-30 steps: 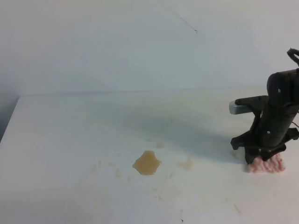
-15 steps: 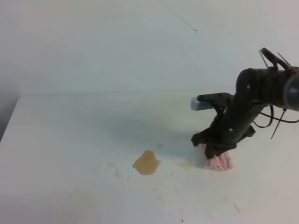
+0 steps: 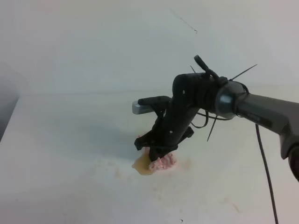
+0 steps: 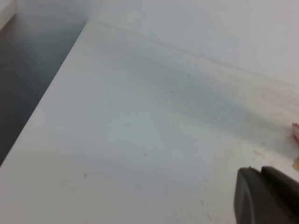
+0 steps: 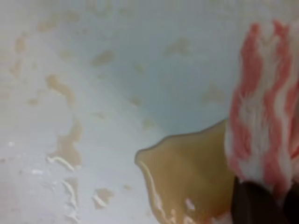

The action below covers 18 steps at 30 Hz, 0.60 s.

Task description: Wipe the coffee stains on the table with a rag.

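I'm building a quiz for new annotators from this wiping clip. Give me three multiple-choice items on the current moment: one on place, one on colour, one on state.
1. Where is the rag?
A. At the coffee puddle's edge
B. At the table's far left corner
C. Hanging off the table's front edge

2. What colours are the rag's stripes?
A. Blue and yellow
B. Pink-red and white
C. Green and black

3. What is the right claw doing?
A. Open above bare table
B. Shut on the rag
C. Shut on a cup

Answers:
1 A, the right wrist view shows the cloth meeting the tan liquid.
2 B, the wavy stripes are plain in the right wrist view.
3 B, the overhead view shows the cloth bunched under the closed claw.
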{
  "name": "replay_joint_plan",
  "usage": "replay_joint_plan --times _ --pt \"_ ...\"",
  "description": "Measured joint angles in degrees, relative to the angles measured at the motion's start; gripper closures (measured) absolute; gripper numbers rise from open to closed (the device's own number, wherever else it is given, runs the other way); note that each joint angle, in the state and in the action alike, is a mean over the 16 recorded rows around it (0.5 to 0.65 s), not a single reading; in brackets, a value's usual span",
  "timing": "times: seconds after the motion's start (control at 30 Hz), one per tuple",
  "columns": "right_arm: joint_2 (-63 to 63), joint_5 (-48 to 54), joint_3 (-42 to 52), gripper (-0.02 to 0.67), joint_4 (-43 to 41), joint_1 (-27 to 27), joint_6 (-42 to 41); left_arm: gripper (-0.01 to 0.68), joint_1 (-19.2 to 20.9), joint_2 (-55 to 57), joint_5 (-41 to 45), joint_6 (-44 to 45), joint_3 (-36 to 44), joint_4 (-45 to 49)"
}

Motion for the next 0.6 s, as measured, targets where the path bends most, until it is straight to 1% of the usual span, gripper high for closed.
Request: replay_joint_plan --times 0.27,0.43,0.6 --pt "7.01 4.52 -9.44 0.652 2.49 3.87 0.93 0.674 -0.01 0.37 0.0 0.0 0.0 0.0" --pt "8.55 5.93 -11.94 0.652 3.18 5.87 0.81 0.674 -0.01 0.37 0.0 0.0 0.0 0.0" --pt "8.63 7.15 -12.75 0.652 1.28 7.36 1.36 0.674 -0.01 0.56 0.0 0.0 0.0 0.0"
